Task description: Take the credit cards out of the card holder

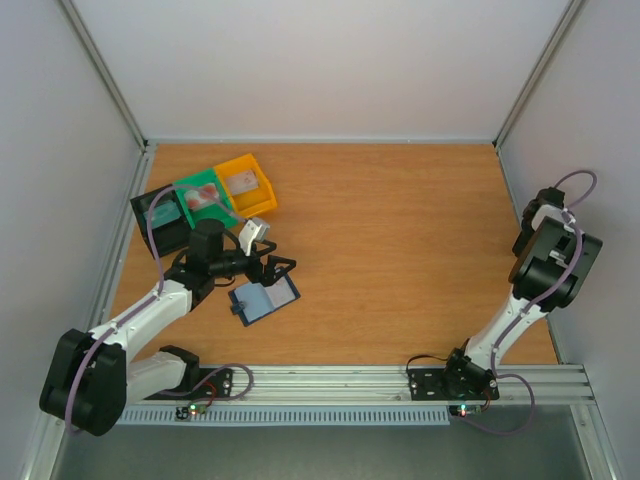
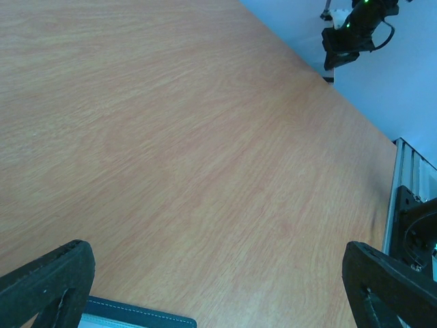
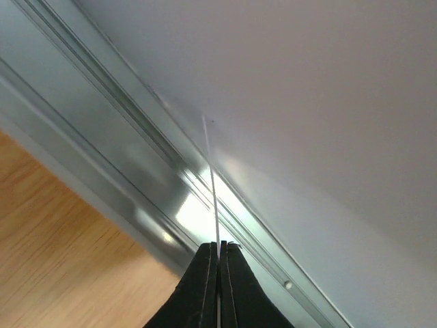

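Our left claw [image 1: 272, 268] hangs wide open, the card holder [image 1: 264, 300] lying open on the table [image 1: 400, 250] just on its near side, long axis slanting up to the right. Our right claw [image 1: 541, 212], pinched shut on nothing, sits well apart, so the left is nearer.

Top cam sat high at the near edge, looking down on the whole surface [image 1: 400, 250]. Left wrist cam hung low and close, facing across the wood toward the right arm [image 2: 355, 27], also in the top view. Right wrist cam stared up close at the wall [image 3: 307, 102] and frame rail [image 3: 136, 171].
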